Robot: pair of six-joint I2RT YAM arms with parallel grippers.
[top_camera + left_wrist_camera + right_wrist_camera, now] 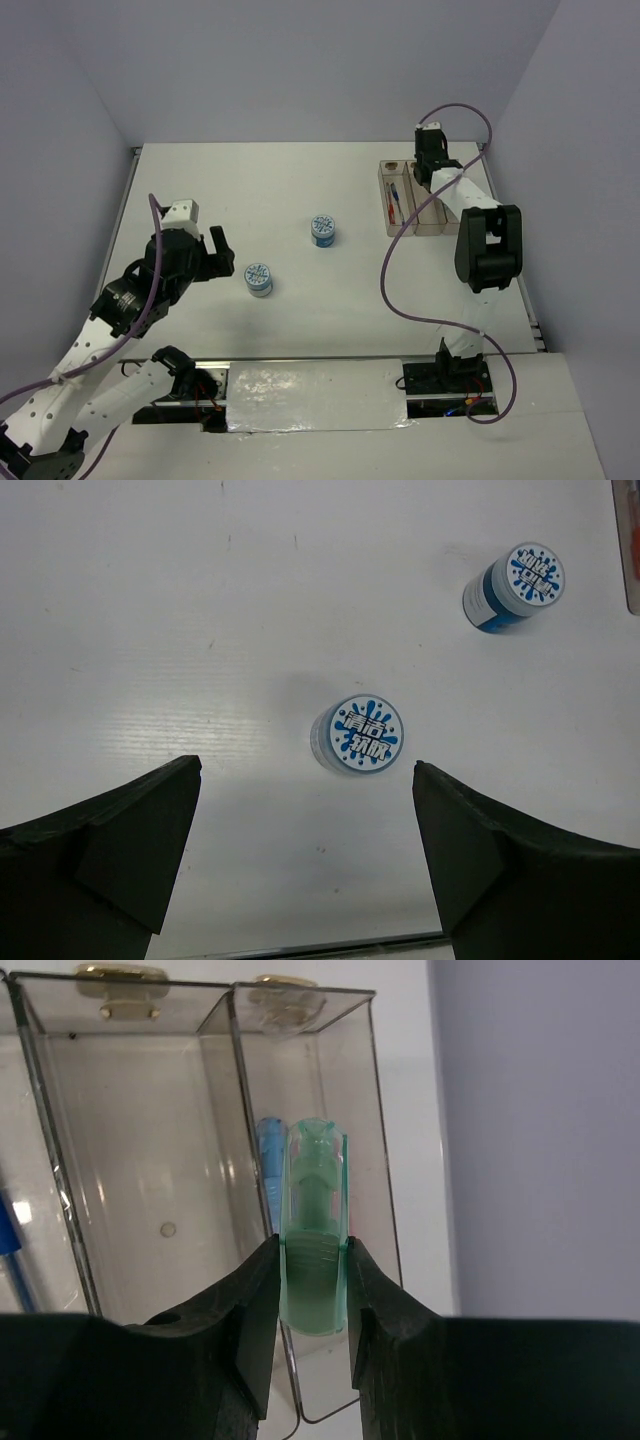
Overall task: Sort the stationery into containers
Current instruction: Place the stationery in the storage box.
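Left gripper [305,768] gapes wide. The near tape roll [358,733] sits just ahead, toward the right finger, with bare table [150,630] ahead-left. The far tape roll [515,585] stands well ahead-right, leaving room between the two.

Right gripper [313,1250] pinches the green clip [315,1190] over the clear tray [180,982], above its end compartment [365,1110]. It's tight here: the divider wall [252,1120] runs under the left finger and a blue clip [268,1155] lies just ahead. The middle compartment [150,1160], left of the jaws, offers open room.

We see a tape roll [358,734] at lower centre of the left wrist view and a second tape roll [515,585] at upper right. Both have white tops with a blue splash pattern, and the second has a blue band on its side. The table [150,630] is white. The black right gripper [311,1255] frames a translucent green clip [315,1260]. Beside it are a blue clip [268,1170] and the clear tray [150,1140] with tan marks [120,975].
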